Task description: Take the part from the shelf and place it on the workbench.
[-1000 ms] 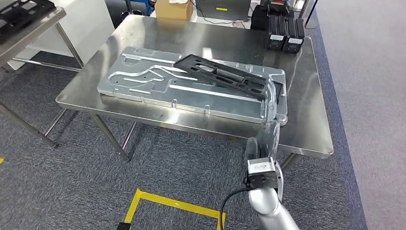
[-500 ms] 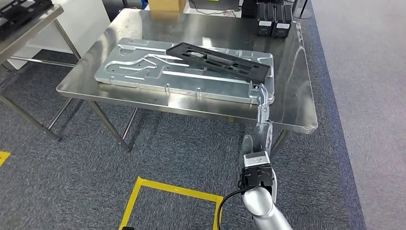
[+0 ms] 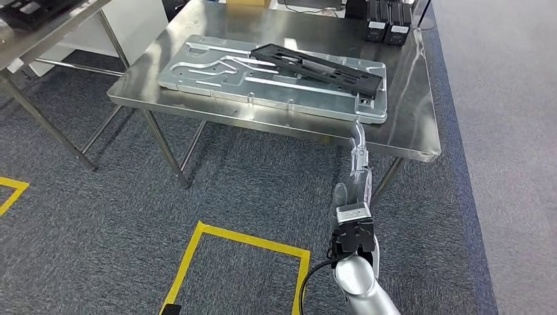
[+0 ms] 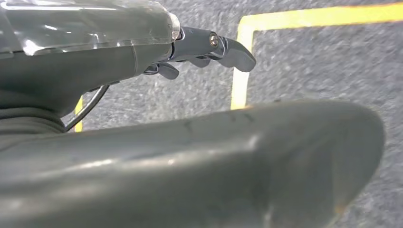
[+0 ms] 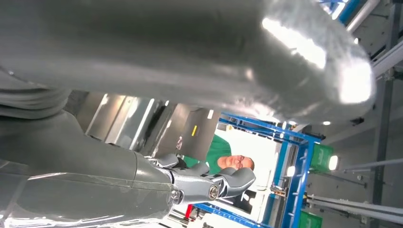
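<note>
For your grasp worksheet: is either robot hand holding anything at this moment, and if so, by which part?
Nothing is held. The right hand hangs empty below the workbench edge; the left hand is empty over the carpet. The black part lies on the metal plate.

black part [image 3: 318,67], silver workbench [image 3: 420,125], yellow floor tape [image 3: 246,237]

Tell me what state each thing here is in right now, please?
Black part: lying flat on the metal plate, held by nothing.
Metal plate: flat on the workbench.
Right robot hand: empty, fingers extended, short of the bench.
Left robot hand: empty, fingers loosely apart, over the carpet.
</note>
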